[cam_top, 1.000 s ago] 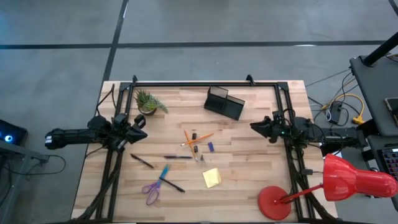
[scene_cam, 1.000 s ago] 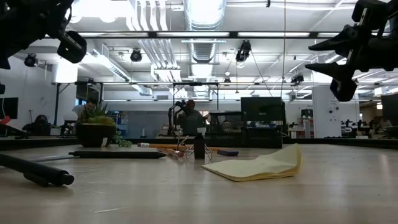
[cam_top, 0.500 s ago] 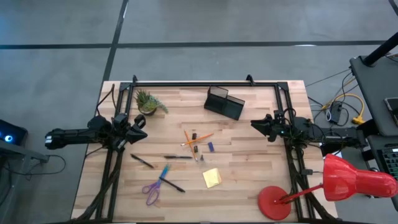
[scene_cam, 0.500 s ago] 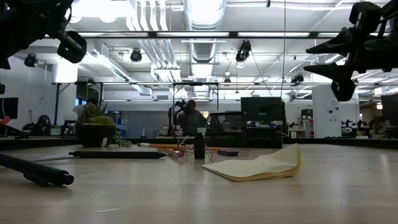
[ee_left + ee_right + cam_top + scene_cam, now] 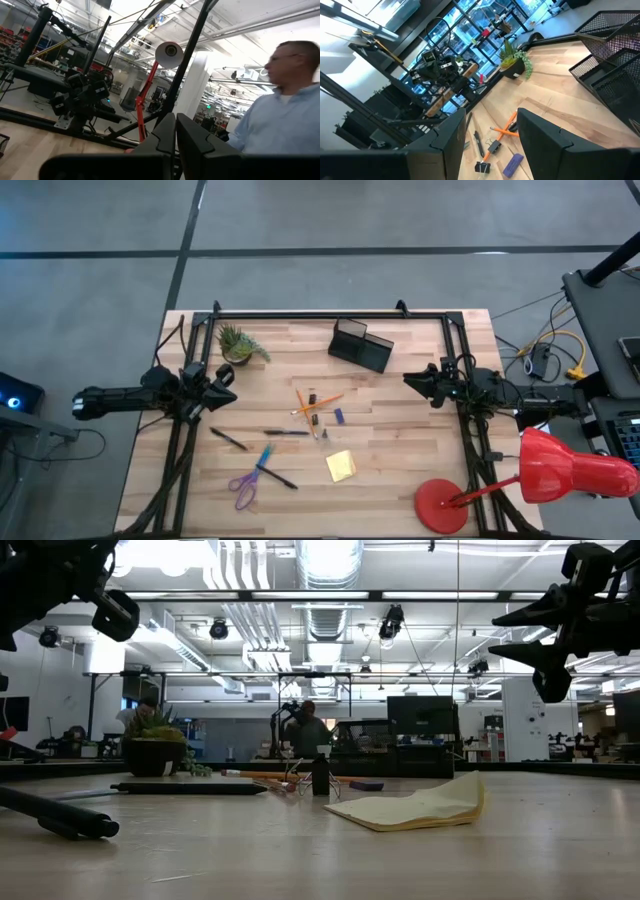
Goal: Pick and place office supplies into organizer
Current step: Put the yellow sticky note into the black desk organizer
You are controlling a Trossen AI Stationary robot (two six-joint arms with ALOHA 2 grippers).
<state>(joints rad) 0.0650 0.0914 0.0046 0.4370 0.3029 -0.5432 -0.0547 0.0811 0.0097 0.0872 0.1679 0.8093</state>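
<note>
We see the office supplies scattered mid-bench: crossed orange wooden pencils point(image 5: 312, 402), thin black pens point(image 5: 286, 433), purple-handled scissors point(image 5: 243, 485) and a yellow square sticky-note pad point(image 5: 340, 465), with the black mesh organizer point(image 5: 362, 346) near the far edge. We judge the pencils light and stiff, best pinched mid-shaft, and the soft pad likely to flex. Nothing has moved since the earlier frames: our left tool point(image 5: 226, 386) stays pressed together at the left edge, our right tool point(image 5: 412, 382) apart and empty at the right.

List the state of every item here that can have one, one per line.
Left gripper: shut, empty, at the table's left edge.
Right gripper: open, empty, at the right edge.
Black mesh desk organizer: upright.
Purple-handled scissors: lying flat, blades closed.
Yellow square sticky-note pad: flat, one corner curled.
Red desk lamp: upright.
</note>
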